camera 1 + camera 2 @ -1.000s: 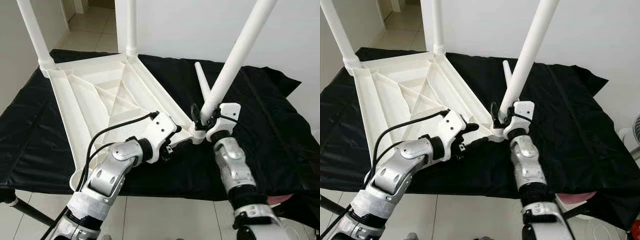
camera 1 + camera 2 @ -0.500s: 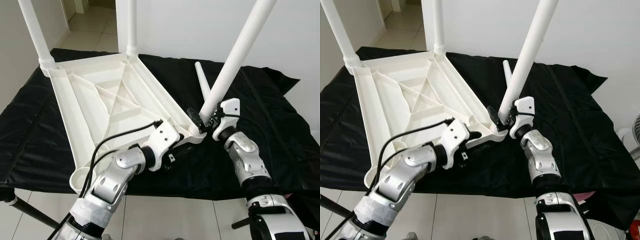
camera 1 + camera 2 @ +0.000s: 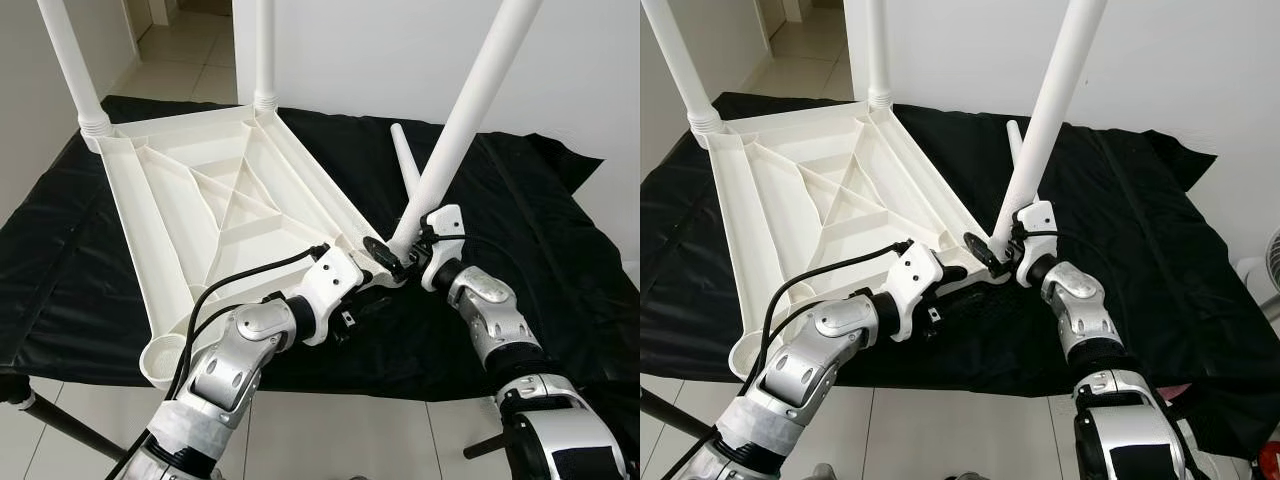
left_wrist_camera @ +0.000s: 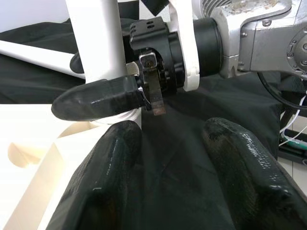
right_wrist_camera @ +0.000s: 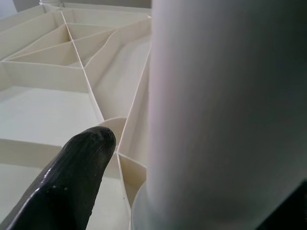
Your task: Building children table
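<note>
The white table top [image 3: 200, 210] lies upside down on a black cloth [image 3: 540, 230]. Two white legs [image 3: 70, 65] stand upright in its far corners. A third leg [image 3: 460, 120] leans over the near right corner, its foot at the socket there. My right gripper [image 3: 393, 255] is open around this leg's lower end, and the leg [image 5: 225, 105] stands close beside one finger [image 5: 72, 182]. My left gripper [image 3: 368, 292] is open just under that corner. Its fingers [image 4: 105, 191] are spread over the table edge and the cloth. A fourth leg [image 3: 405, 165] lies loose on the cloth behind.
The near left corner socket [image 3: 165, 355] holds no leg. The cloth-covered surface ends just behind my arms, with tiled floor [image 3: 330, 430] below. A white wall [image 3: 380, 50] rises behind the cloth.
My left gripper slid right along the near edge up to the corner. My right forearm swung outward to the right while the leg's foot stayed at the socket.
</note>
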Motion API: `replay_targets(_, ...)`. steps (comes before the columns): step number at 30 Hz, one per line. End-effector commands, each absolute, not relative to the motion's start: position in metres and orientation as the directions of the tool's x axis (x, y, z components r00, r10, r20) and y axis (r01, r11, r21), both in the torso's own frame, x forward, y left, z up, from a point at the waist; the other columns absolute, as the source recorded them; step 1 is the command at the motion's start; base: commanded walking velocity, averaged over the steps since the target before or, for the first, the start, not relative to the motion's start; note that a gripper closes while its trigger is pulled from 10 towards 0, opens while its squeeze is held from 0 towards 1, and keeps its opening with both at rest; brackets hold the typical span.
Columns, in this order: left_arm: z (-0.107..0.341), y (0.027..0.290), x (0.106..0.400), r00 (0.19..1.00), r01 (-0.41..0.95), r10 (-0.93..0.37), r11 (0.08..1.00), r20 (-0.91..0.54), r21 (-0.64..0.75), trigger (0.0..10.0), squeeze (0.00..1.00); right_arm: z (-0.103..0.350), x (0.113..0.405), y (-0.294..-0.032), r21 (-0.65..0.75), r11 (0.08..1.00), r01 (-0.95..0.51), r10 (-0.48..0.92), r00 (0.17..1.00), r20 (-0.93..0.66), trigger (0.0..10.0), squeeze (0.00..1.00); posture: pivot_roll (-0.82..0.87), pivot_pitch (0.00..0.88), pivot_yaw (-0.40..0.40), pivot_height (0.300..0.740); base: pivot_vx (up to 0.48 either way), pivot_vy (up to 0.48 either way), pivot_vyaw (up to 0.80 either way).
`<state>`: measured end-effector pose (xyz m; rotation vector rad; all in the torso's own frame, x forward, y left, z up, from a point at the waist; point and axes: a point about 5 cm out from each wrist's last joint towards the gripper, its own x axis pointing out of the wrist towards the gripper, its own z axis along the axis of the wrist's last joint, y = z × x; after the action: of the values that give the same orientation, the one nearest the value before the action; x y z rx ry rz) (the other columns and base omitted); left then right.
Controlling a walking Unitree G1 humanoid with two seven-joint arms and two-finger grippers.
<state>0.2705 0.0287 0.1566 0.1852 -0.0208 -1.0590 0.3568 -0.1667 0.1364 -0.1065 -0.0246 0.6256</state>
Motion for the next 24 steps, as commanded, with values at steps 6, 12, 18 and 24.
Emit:
replay_targets(6, 0.16, 0.027, 0.271, 0.536, 0.836, -0.843, 0.521, -0.053, 0.171, 10.0, 0.0, 0.135, 0.357, -0.172, -0.113, 0.805, -0.582, 0.584, 0.811, -0.019, 3.8, 0.0, 0.05, 0.0, -0.078, 0.74, 0.0, 0.0, 0.0)
replay_targets(12, 0.161, 0.025, 0.271, 0.525, 0.842, -0.85, 0.51, -0.047, 0.177, 10.0, 0.0, 0.129, 0.359, -0.177, -0.102, 0.836, -0.539, 0.537, 0.842, -0.045, 0.0, 0.0, 0.03, 0.0, -0.077, 0.74, 0.0, 0.0, 0.0)
replay_targets(18, 0.163, 0.02, 0.268, 0.492, 0.86, -0.87, 0.477, -0.044, 0.181, 10.0, 0.0, 0.123, 0.358, -0.179, -0.081, 0.86, -0.504, 0.5, 0.864, -0.066, 10.0, 0.0, 0.02, 0.0, -0.077, 0.74, 0.0, 0.0, 0.0)
replay_targets(24, 0.165, 0.017, 0.267, 0.475, 0.868, -0.879, 0.461, -0.04, 0.185, 10.0, 0.0, 0.112, 0.354, -0.176, -0.037, 0.905, -0.423, 0.421, 0.905, -0.056, 10.0, 0.0, 0.01, 0.01, -0.076, 0.74, 0.0, 0.0, 0.0)
